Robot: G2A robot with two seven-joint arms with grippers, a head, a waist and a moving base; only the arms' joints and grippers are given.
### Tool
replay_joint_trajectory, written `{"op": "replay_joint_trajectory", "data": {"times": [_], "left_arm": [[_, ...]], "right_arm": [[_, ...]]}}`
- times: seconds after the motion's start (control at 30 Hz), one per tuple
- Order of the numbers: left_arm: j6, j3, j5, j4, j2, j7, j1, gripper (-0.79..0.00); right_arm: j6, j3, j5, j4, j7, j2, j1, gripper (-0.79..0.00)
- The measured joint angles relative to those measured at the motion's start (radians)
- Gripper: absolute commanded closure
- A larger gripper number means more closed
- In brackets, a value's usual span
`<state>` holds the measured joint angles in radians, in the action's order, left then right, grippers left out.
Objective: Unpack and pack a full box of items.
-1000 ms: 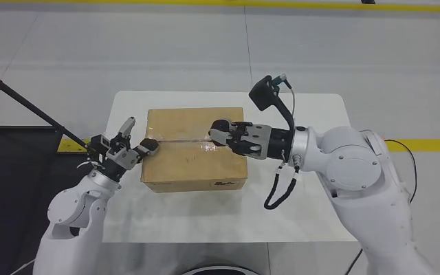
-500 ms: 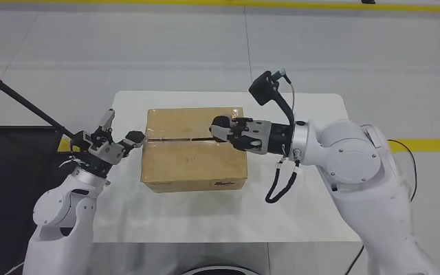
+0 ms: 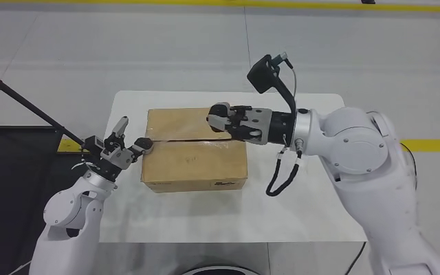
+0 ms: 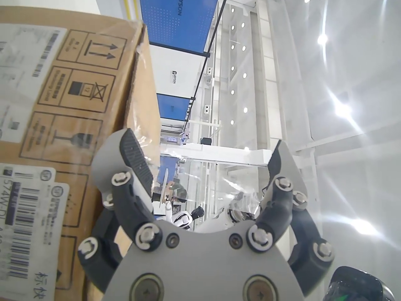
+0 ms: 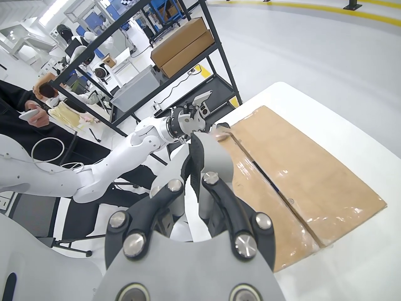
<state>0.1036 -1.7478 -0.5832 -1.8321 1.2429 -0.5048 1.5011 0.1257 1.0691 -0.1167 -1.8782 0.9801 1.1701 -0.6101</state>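
Sits squarely on the white table (image 3: pixel 309 199): a taped cardboard box (image 3: pixel 192 165), flaps down, nothing unpacked yet.

Over the last second, a small retreat by the right gripper (image 3: pixel 217 118) from the middle of the top seam (image 3: pixel 175 140). Rests now just over the far flap (image 3: pixel 182 120), beside the seam rather than on it. Looks clenched in the right wrist view (image 5: pixel 197 145), fingers pressed together. Cannot tell whether a strip of tape or a flap edge is pinched between them.

Along the seam itself, a visible difference: reads darker and wider toward the left end than a second ago, with the clear tape (image 5: pixel 250 170) crinkled and lifted in places. Suggests, as a judgement, a seal that is broken or close to it.

On the other side, a swing out and back by the left gripper (image 3: pixel 131 136). Stood just clear of the box half a second ago. Stands now at the box's left end, one fingertip (image 3: pixel 143 144) at or touching the seam's end. Spread wide and holding nothing in the left wrist view (image 4: pixel 203 145), with one pad (image 4: pixel 134 155) just beside the box's top corner (image 4: pixel 141 29), where loose tape bunches.

For the task, still the opening stage. Probably calls next for getting a fingertip under a flap edge and folding both flaps back. Risks sliding the box on the table if a flap is pulled while tape still clings.
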Motion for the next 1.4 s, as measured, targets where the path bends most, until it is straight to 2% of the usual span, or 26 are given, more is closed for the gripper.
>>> {"op": "replay_joint_trajectory", "data": {"times": [0.23,0.53,0.9,1.4], "left_arm": [[-0.003,0.004,-0.006,0.004,-0.002,0.016,0.0,-0.785],[-0.008,0.0,-0.018,-0.002,-0.004,0.026,0.006,-0.785],[0.0,0.005,-0.015,-0.002,-0.009,0.027,-0.006,-0.785],[0.005,0.002,-0.016,0.003,-0.015,0.031,-0.013,-0.785]], "right_arm": [[0.008,-0.012,-0.005,0.007,0.012,0.001,0.022,0.0],[-0.045,-0.003,-0.026,0.066,0.065,-0.006,0.04,0.0],[-0.091,0.087,-0.062,0.042,0.158,-0.037,-0.034,0.0],[-0.153,0.115,-0.123,0.059,0.216,-0.063,-0.096,0.0]]}}
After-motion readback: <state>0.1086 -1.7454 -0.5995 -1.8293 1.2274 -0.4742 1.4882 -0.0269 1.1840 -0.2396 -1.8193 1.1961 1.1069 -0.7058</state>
